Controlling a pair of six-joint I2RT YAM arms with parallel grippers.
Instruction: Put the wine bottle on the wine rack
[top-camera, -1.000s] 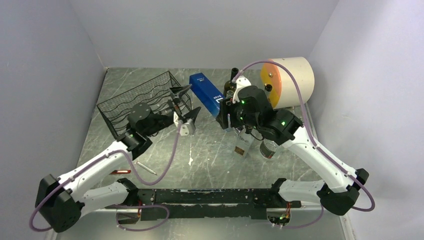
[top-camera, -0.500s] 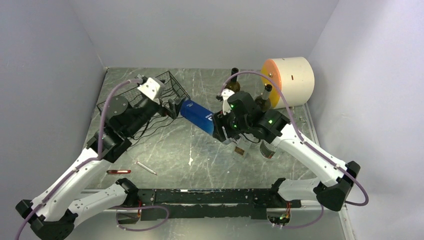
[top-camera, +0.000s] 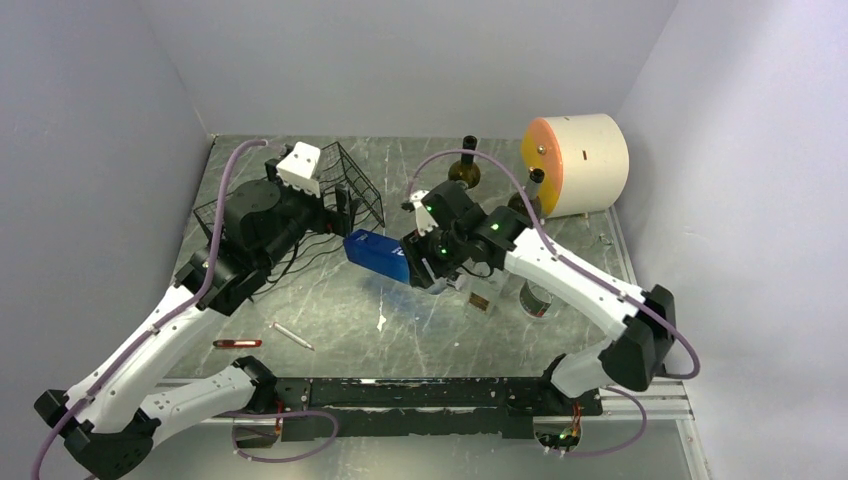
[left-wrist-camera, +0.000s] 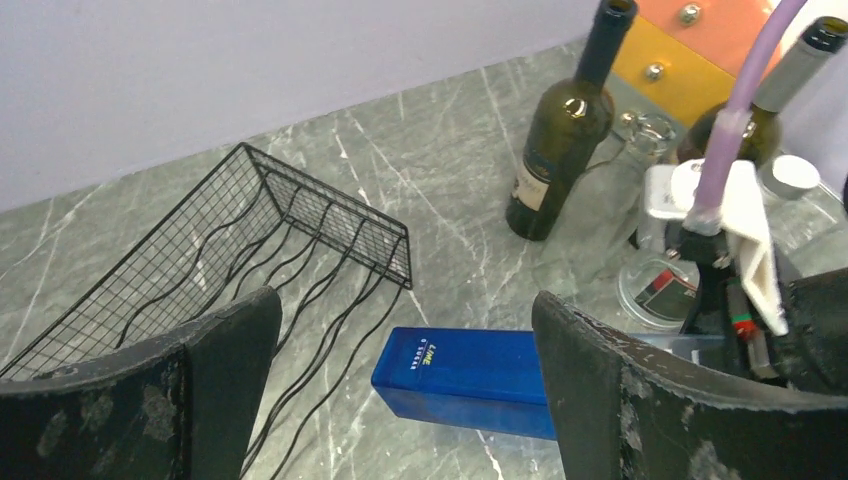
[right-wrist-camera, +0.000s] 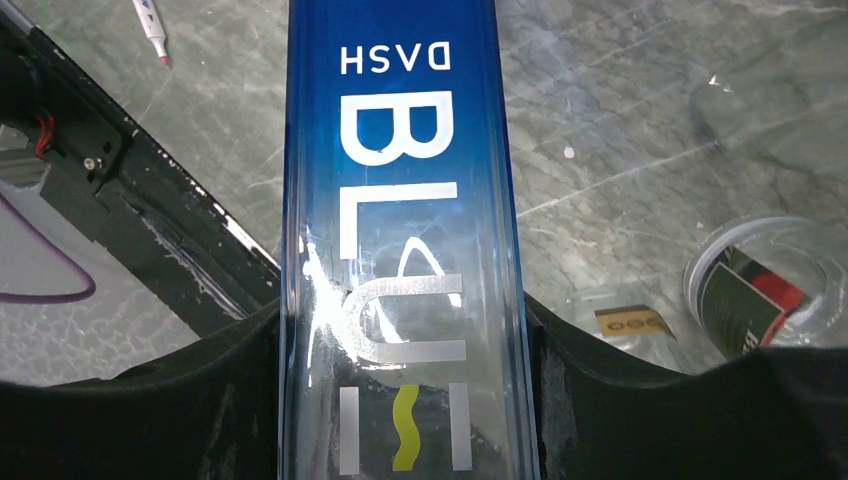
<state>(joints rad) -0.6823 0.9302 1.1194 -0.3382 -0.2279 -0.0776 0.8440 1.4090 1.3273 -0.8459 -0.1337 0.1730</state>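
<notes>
The blue box lies level above the worktop (top-camera: 330, 300), one end pinched in my right hand (top-camera: 415, 262). Its free end is near the wine rack (top-camera: 355, 178), at the rack's 5 o'clock. My left hand (left-wrist-camera: 400, 320) hovers spread wide above them. A dark bottle (left-wrist-camera: 565, 130) stands at 1 o'clock.

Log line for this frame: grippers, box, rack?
right gripper: shut on blue box, box level | left gripper: open, empty, by wine rack | wine rack: no bottle visible | box short of rack
</notes>
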